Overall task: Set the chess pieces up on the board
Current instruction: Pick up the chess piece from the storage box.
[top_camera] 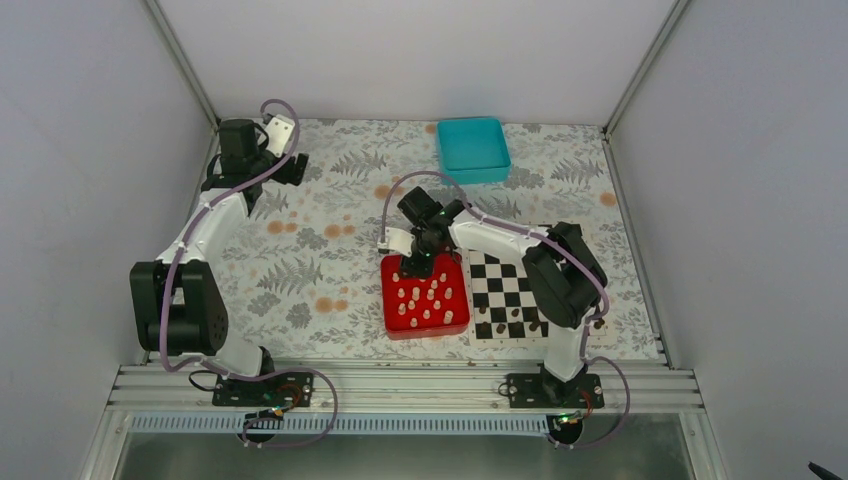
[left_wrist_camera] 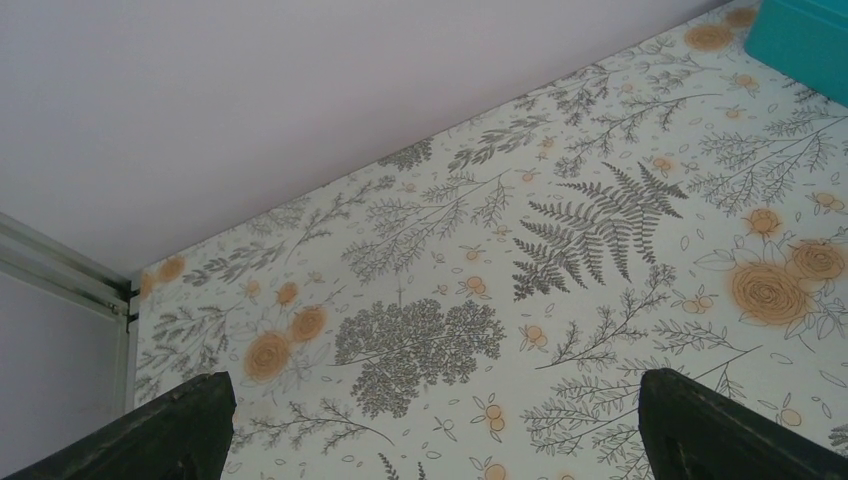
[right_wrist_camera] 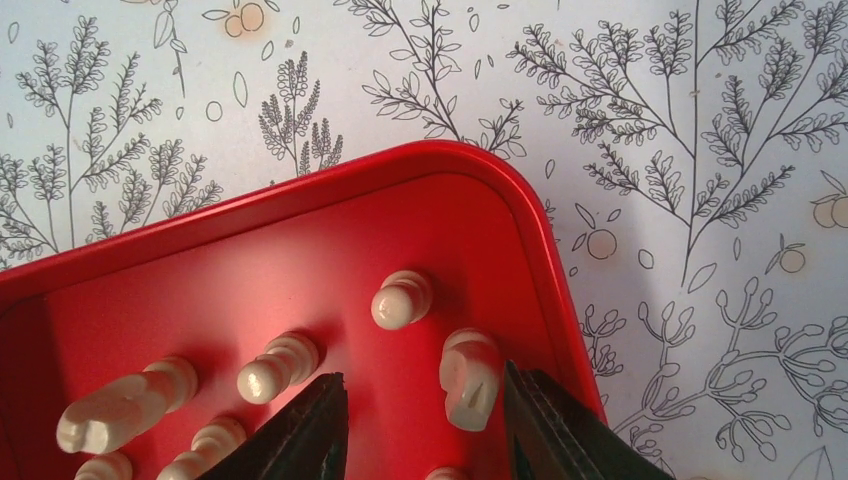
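Table's covered in a pale floral cloth [top_camera: 320,270], grey ferns and orange blooms. Plain white walls [top_camera: 400,50] box it in on three sides, with aluminium posts [top_camera: 180,60] running up the far corners and a metal rail [top_camera: 400,385] along the near edge.

Going off the red tray [top_camera: 426,334]: the board [top_camera: 505,285] lies flat right beside it on the right arm's side, so close I can't tell if they touch. It has a few dark pieces [top_camera: 512,318] on its near rows. The chess pieces [top_camera: 428,298], the cream ones I can see, stand inside the red tray. A teal tray [top_camera: 473,148] sits well beyond the red tray, by the back wall.

The right gripper [right_wrist_camera: 422,400] hangs over a rounded corner of the red tray, close to the rim. Its fingers are partly spread around one cream piece [right_wrist_camera: 468,385], which sits up against one finger with a clear gap to the other. The left gripper [left_wrist_camera: 440,420] is well away from the red tray, near the back corner on the left arm's side, fingers spread wide and pinching nothing. Between it and the red tray there's a big stretch of open cloth
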`<state>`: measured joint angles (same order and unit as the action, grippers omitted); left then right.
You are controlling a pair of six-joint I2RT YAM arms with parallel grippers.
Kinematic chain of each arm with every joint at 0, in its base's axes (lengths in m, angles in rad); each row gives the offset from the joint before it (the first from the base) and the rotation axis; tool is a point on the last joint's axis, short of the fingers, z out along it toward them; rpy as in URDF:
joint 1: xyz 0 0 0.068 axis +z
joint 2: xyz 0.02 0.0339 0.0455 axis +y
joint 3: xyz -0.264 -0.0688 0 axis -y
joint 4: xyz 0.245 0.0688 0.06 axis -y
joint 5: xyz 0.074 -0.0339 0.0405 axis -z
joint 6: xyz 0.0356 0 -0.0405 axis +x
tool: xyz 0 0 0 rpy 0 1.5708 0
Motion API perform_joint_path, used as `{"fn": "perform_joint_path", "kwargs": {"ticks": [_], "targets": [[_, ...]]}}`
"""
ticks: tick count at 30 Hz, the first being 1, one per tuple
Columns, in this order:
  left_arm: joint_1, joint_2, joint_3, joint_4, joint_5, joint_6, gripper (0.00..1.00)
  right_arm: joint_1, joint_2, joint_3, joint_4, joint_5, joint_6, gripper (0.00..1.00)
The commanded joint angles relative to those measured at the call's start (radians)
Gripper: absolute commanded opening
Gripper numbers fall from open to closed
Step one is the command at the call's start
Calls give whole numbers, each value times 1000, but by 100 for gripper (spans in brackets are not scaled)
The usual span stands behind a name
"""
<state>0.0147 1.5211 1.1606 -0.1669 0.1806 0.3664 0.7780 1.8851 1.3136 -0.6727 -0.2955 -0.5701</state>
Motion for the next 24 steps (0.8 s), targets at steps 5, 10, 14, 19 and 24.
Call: {"fn": "perform_joint_path", "kwargs": {"ticks": [5, 10, 14, 19, 24], "targets": [[-3, 21, -5, 16, 32, 20, 100, 22, 31, -6, 32, 28, 10, 41], [-2, 25, -4, 14, 36, 20, 100, 26, 45, -1, 28, 43, 13, 27], [-2, 23, -10, 15, 35, 22, 100, 25, 57, 7, 22, 44, 19, 15], [-2, 18, -14, 17, 33, 23, 100, 26, 58, 4, 25, 51, 18, 15], [-2, 15, -16, 17, 31, 25, 100, 26, 57, 5, 29, 45, 17, 13]]}}
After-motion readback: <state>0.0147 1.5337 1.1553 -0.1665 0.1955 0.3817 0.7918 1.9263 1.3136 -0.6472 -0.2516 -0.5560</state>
